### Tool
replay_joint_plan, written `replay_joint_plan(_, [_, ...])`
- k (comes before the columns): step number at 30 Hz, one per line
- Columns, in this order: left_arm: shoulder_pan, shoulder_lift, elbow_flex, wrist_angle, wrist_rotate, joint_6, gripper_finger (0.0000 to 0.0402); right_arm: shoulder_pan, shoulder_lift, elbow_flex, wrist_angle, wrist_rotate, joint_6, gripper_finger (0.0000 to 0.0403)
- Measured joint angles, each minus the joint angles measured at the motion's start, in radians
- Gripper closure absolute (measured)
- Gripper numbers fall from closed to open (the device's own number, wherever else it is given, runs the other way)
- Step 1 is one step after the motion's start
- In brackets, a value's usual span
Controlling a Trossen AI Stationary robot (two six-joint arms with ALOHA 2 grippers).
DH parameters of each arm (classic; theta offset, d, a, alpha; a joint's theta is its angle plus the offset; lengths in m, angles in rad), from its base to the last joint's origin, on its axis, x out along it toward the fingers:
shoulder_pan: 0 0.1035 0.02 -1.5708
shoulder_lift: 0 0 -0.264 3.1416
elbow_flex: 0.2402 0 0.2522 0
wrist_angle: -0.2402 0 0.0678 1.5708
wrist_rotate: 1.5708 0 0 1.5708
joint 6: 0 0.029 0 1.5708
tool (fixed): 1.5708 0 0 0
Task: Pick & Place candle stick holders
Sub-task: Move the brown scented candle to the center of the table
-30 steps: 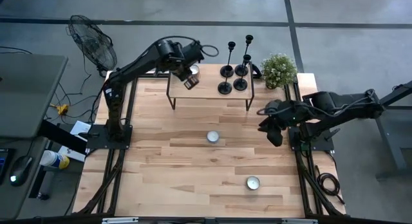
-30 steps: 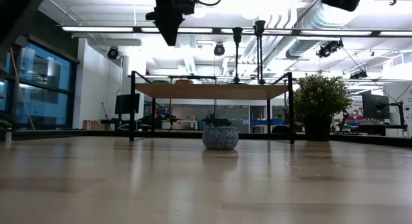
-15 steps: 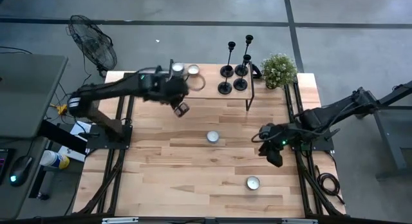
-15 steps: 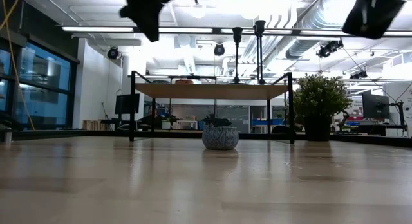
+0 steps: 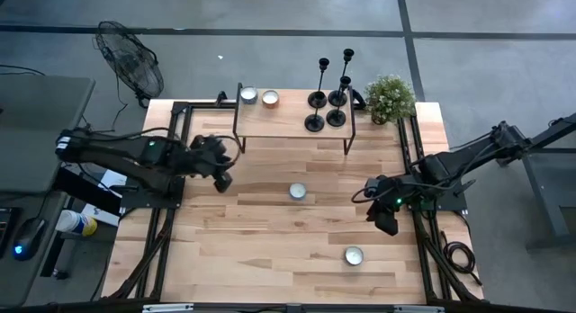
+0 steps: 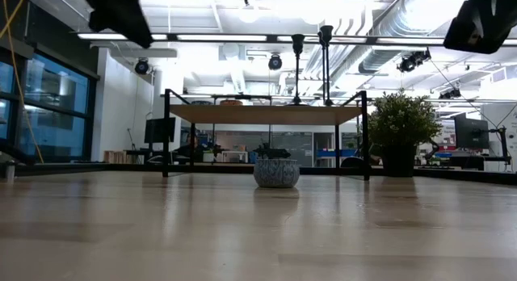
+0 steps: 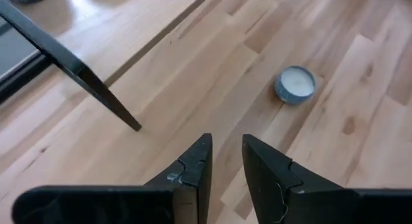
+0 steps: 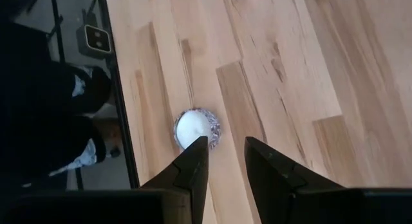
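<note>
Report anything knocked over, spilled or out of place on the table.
Nothing stands out: the four candle stick holders stand upright on the shelf, and the tealights sit flat.

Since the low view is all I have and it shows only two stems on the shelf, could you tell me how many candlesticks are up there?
Observer: Four candlesticks stand together on the shelf's right end.
Operator: Thank you. Where is the left gripper?
Observer: The left gripper hangs over the table's left part, in front of the shelf, with its jaws slightly apart and empty.
Operator: And the right gripper?
Observer: The right gripper is near the table's right edge, jaws apart and empty, with a tealight just beyond them.
</note>
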Motion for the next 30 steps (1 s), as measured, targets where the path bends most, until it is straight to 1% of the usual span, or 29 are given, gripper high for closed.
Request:
replay_joint_plan(3, [-0.013, -0.092, -0.073, 0.035, 0.012, 0.001, 0.0321, 0.0, 0.01, 0.0, -0.017, -0.043, 0.017, 0.0308])
replay_joint_plan(6, [-0.012, -0.176, -0.13, 0.065, 0.048, 0.01, 0.0321, 0.0, 0.025, 0.0, -0.05, -0.13, 0.047, 0.0308])
replay_joint_plan(10, [-0.012, -0.251, -0.174, 0.066, 0.063, 0.056, 0.0321, 0.002, 0.063, 0.0, -0.097, -0.192, 0.071, 0.0308])
replay_joint_plan(13, [-0.012, -0.291, -0.195, 0.063, 0.067, 0.093, 0.0321, 0.002, 0.105, 0.0, -0.094, -0.239, 0.088, 0.0308])
replay_joint_plan(17, [-0.011, -0.324, -0.211, 0.063, 0.091, 0.127, 0.0321, 0.005, 0.178, 0.0, -0.097, -0.349, 0.128, 0.0308])
replay_joint_plan(19, [-0.011, -0.331, -0.213, 0.062, 0.102, 0.152, 0.0321, 0.017, 0.212, 0.0, -0.1, -0.387, 0.138, 0.0308])
replay_joint_plan(24, [-0.011, -0.332, -0.213, 0.062, 0.115, 0.217, 0.0321, 0.061, 0.283, 0.0, -0.102, -0.418, 0.151, 0.0308])
replay_joint_plan(30, [-0.011, -0.331, -0.213, 0.062, 0.141, 0.239, 0.0321, 0.084, 0.317, 0.0, -0.119, -0.46, 0.176, 0.0308])
